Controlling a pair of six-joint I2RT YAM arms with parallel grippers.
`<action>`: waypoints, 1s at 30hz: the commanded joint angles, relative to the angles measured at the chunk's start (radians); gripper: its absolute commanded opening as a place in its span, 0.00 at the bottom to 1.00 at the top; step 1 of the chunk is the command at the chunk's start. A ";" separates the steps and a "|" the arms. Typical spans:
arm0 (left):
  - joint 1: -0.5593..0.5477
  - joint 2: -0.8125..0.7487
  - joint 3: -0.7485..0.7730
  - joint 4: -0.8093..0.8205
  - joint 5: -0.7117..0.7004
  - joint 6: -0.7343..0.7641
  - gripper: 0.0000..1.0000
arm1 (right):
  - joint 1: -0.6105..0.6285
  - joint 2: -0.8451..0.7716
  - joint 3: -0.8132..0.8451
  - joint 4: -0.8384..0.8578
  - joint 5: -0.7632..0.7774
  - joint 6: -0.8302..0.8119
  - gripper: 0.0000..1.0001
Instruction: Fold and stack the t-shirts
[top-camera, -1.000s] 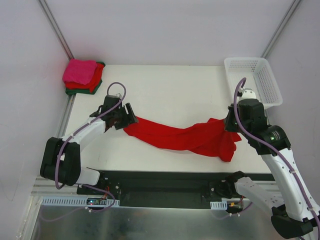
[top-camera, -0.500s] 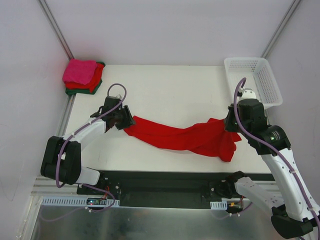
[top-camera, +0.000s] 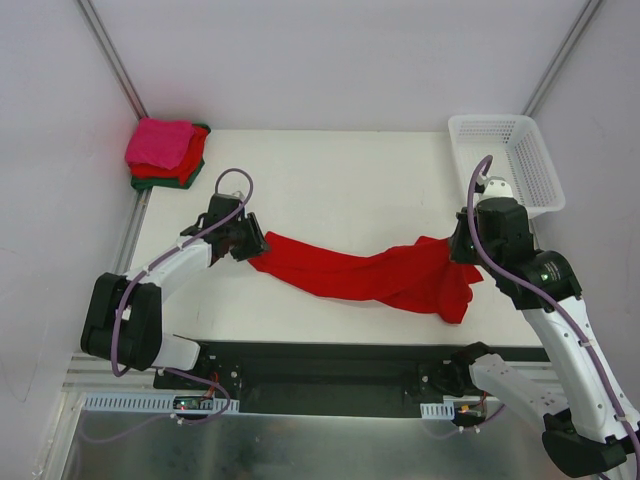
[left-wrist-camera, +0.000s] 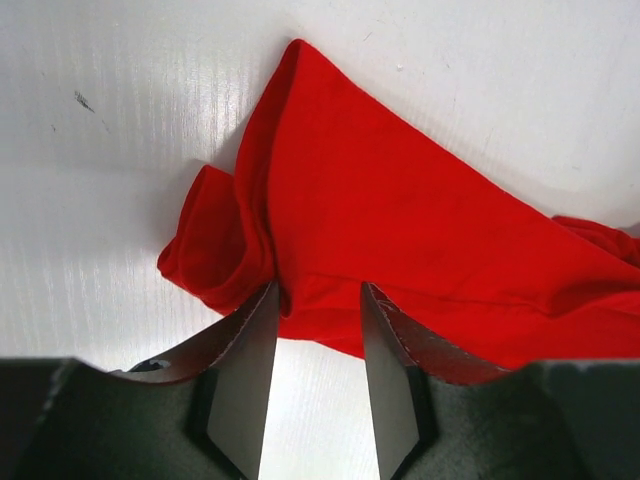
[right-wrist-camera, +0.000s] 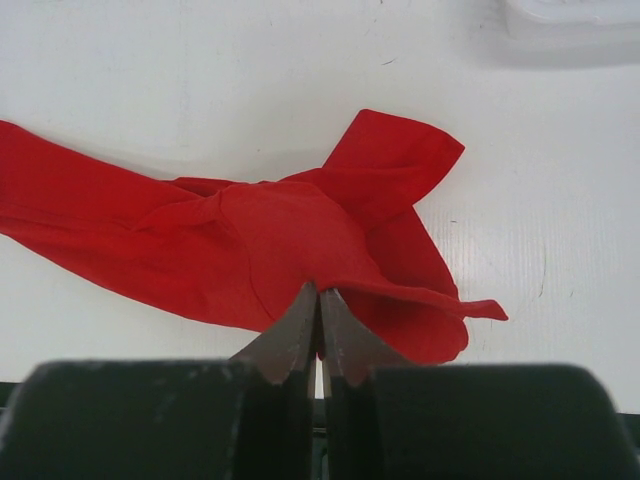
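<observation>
A bright red t-shirt (top-camera: 360, 272) lies stretched in a crumpled band across the table's middle. My left gripper (top-camera: 248, 240) is at its left end. In the left wrist view the jaws (left-wrist-camera: 318, 290) stand apart, with the shirt's bunched edge (left-wrist-camera: 400, 230) at and between the fingertips. My right gripper (top-camera: 462, 250) is at the shirt's right end, and in the right wrist view it (right-wrist-camera: 320, 290) is shut on a fold of the red cloth (right-wrist-camera: 250, 240). A stack of folded shirts, hot pink (top-camera: 160, 142) over red over dark green (top-camera: 185, 178), sits at the far left corner.
A white plastic lattice basket (top-camera: 505, 160) stands at the far right corner, just behind my right arm. The white table (top-camera: 340, 180) ends in a black strip at the near edge. Metal frame posts rise at both back corners.
My left gripper's jaws have narrowed at the shirt's left end and shifted slightly left. The right arm and the shirt's right end have not moved.
</observation>
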 joint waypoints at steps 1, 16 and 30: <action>-0.011 -0.064 0.005 -0.025 0.009 0.026 0.39 | 0.006 -0.018 0.003 0.008 0.024 0.004 0.05; -0.010 -0.063 0.027 -0.088 -0.013 0.052 0.37 | 0.004 -0.015 -0.001 0.015 0.020 0.004 0.05; -0.011 -0.006 0.024 -0.081 -0.031 0.052 0.35 | 0.004 -0.015 -0.003 0.015 0.021 0.005 0.05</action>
